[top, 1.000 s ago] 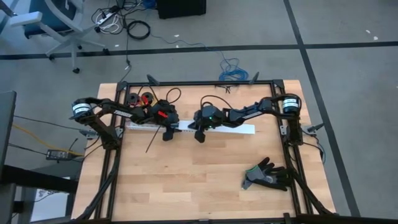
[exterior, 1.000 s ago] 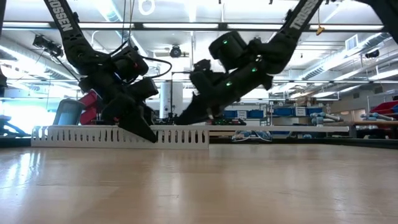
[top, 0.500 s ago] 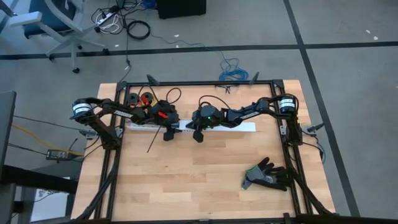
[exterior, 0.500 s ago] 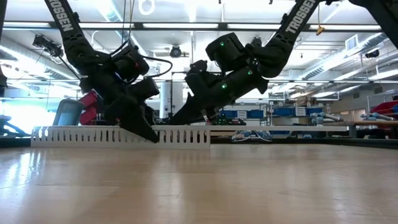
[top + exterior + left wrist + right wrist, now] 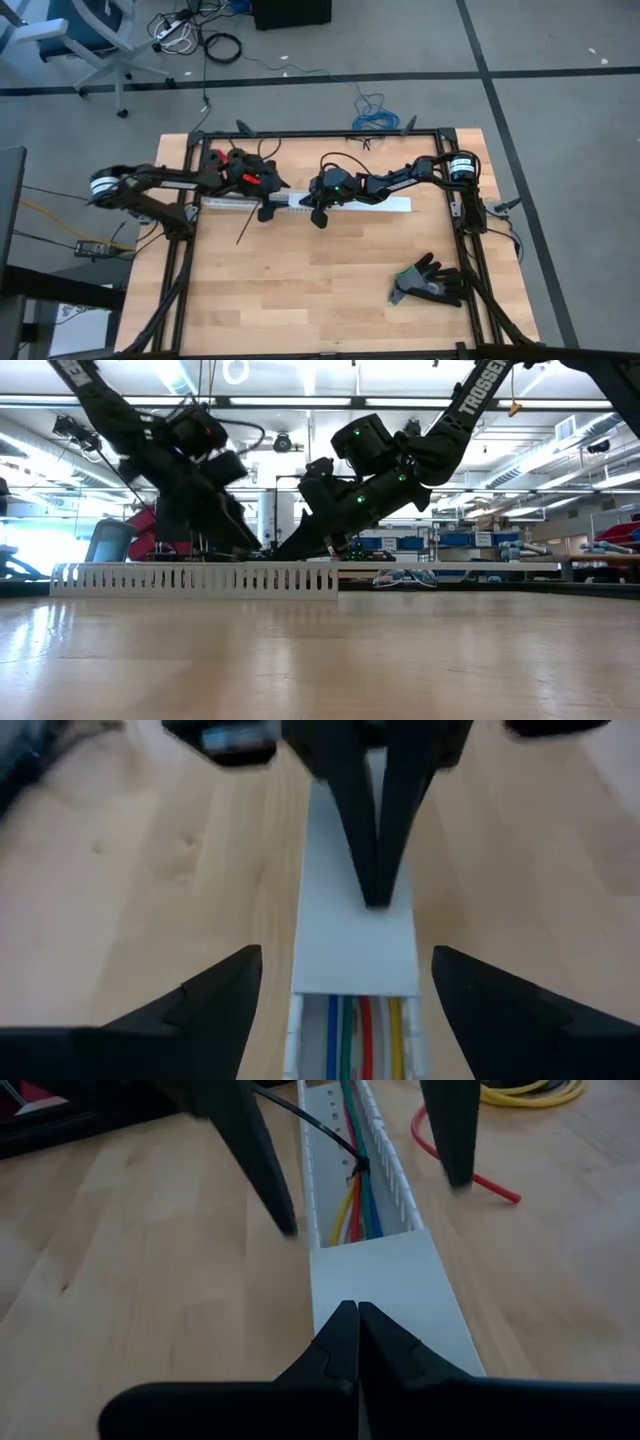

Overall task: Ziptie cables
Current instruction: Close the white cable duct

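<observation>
We found the cables (image 5: 356, 1208) lying lengthwise inside the white slotted duct (image 5: 300, 203) near the far edge of the wooden surface (image 5: 300, 290); blue, green, red, yellow and white strands showed at the open stretch. The ziptie (image 5: 318, 1128) ran as a thin black strap across the duct wall and met the bundle at a small knot. In the high view its black tail reached out over the surface on the near side of the duct. The left gripper (image 5: 345, 980) hung over the open stretch, its jaws spread wide on either side of the duct and holding nothing. The right gripper (image 5: 350, 1342) sat over the covered stretch just beside it, jaws pressed together, empty. A black glove (image 5: 430, 282) lay well apart near the right frame.
</observation>
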